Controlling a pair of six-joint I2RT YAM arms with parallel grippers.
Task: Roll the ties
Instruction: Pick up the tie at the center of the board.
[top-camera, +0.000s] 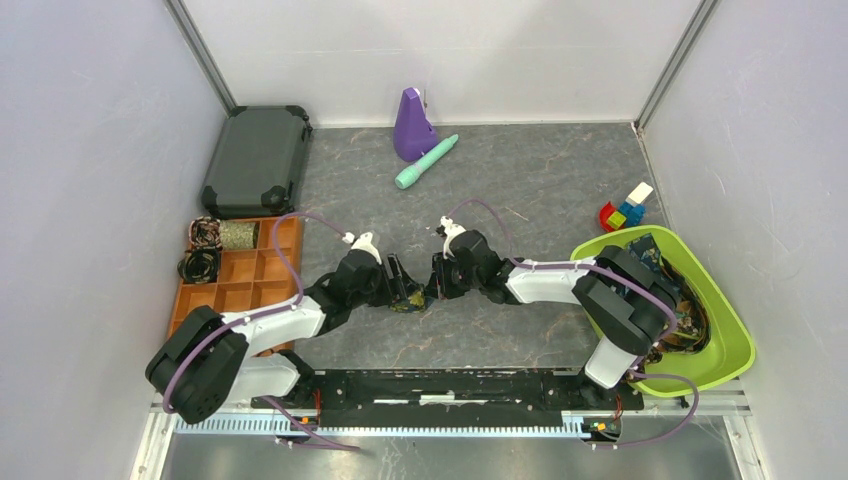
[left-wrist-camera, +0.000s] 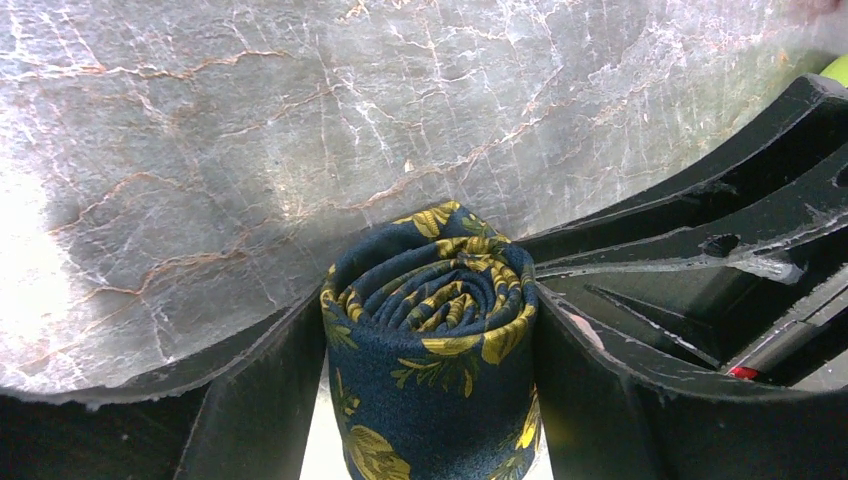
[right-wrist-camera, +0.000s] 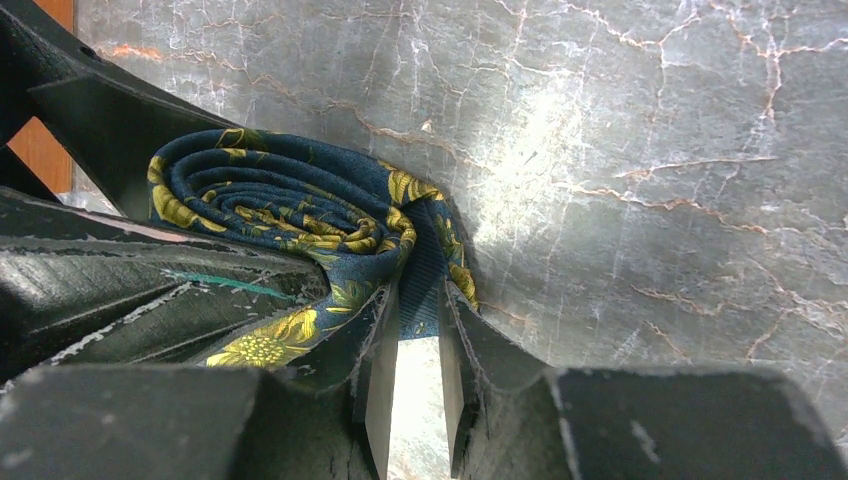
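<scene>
Table (top-camera: 540, 200): grey marble top, both arms meet near its middle, somewhat toward the near edge. Left gripper (left-wrist-camera: 430, 345) is clamped on the tie (left-wrist-camera: 432, 300) (navy, gold flowers), a tight coil standing on end between the two fingers and touching both. Right gripper (right-wrist-camera: 415, 330) is nearly closed, nipping the coil's loose outer tail between its fingertips. The coil body lies just beside one of its fingers.

Step in hand, as I read it: finish the roll and pass it to one gripper alone. To do it well — grip across the coil's round wall firmly enough that the layers do not spring, but not so hard that the spiral goes oval. The tail should lie flush on the outer wrap before the right fingers let go, else it likely unwinds. Then lift straight up, no twist.

Containers, big to small:
- **Green bin** (top-camera: 735, 335), right near corner: a heap of unrolled ties (top-camera: 690, 310), partly hidden by the right arm — count unclear.
- **Dark case** (top-camera: 258, 160), far left corner: lid shut, contents not visible.
- **Orange tray** (top-camera: 250, 272), left edge, divided into cells: two rolled ties (top-camera: 205, 234) in the far-left cells, and an olive speckled item (top-camera: 240, 235) in the cell beside the farther one (cannot tell what).
</scene>
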